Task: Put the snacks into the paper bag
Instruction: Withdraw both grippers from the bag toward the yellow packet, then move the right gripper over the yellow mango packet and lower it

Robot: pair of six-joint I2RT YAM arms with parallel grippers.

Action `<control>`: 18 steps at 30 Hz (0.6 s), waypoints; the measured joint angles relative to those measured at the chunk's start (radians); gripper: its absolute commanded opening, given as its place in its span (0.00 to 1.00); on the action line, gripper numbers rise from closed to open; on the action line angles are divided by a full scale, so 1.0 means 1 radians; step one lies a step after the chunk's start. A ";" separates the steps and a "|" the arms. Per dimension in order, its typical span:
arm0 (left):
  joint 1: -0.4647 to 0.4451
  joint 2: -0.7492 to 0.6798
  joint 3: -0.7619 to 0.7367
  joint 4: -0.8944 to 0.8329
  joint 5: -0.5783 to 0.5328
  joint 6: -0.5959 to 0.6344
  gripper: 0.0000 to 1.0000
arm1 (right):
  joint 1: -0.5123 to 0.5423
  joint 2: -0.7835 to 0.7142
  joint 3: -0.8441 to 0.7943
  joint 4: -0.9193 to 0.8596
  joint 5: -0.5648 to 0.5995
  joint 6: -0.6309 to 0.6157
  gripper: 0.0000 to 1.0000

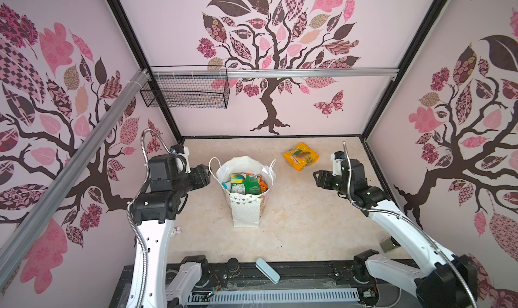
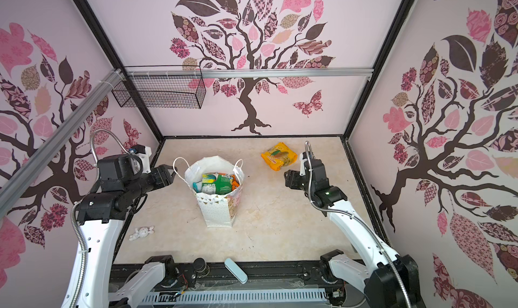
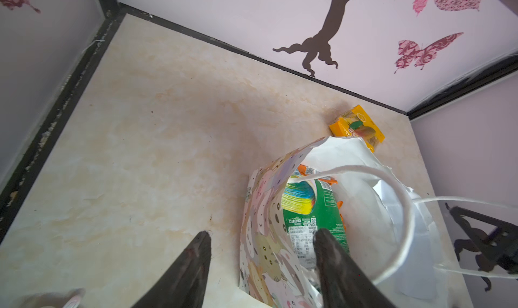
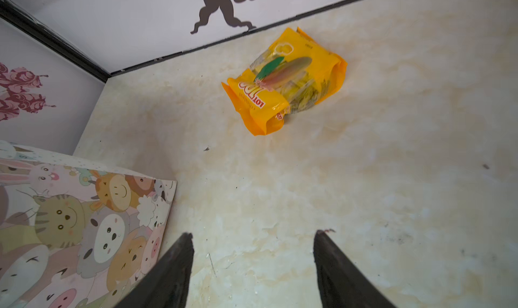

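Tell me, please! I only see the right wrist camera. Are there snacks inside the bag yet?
Observer: Yes, in both top views the paper bag holds several packets, a green packet among them.
Operator: Is the other gripper holding something?
Observer: No, the left gripper is open and empty beside the bag's rim.
Operator: Anything lying around that isn't a snack?
Observer: Yes, a pale blue case lies at the near edge in both top views.
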 measured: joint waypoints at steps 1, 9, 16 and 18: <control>0.000 -0.002 -0.006 0.002 0.013 0.000 0.62 | 0.000 0.019 0.000 0.013 -0.011 0.005 0.71; 0.000 -0.111 -0.008 -0.052 0.026 0.004 0.67 | 0.000 0.082 -0.003 0.137 -0.047 0.024 0.73; 0.000 -0.093 -0.008 -0.056 0.134 0.013 0.68 | 0.000 0.198 -0.003 0.196 -0.058 0.017 0.73; 0.000 -0.053 -0.008 -0.045 0.157 0.013 0.66 | 0.000 0.223 -0.003 0.210 -0.057 0.013 0.73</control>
